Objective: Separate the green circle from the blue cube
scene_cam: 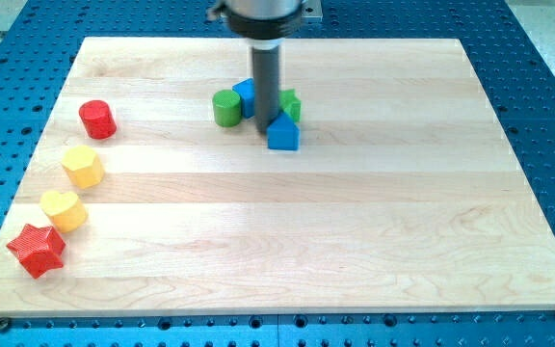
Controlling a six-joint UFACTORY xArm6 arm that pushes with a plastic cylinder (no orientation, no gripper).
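Observation:
The green circle [226, 108] stands at the upper middle of the board. A blue cube [246, 96] sits touching its right side, partly hidden behind my rod. My tip [266, 130] rests just right of the blue cube and against the left side of a second blue block [283, 133], which has a peaked top. A green block [290, 104] shows behind the rod's right edge, its shape mostly hidden.
A red cylinder [96, 120], a yellow hexagon [83, 167], a yellow heart [64, 209] and a red star [36, 250] line the board's left side. The wooden board [355, 241] lies on a blue perforated table [547, 87].

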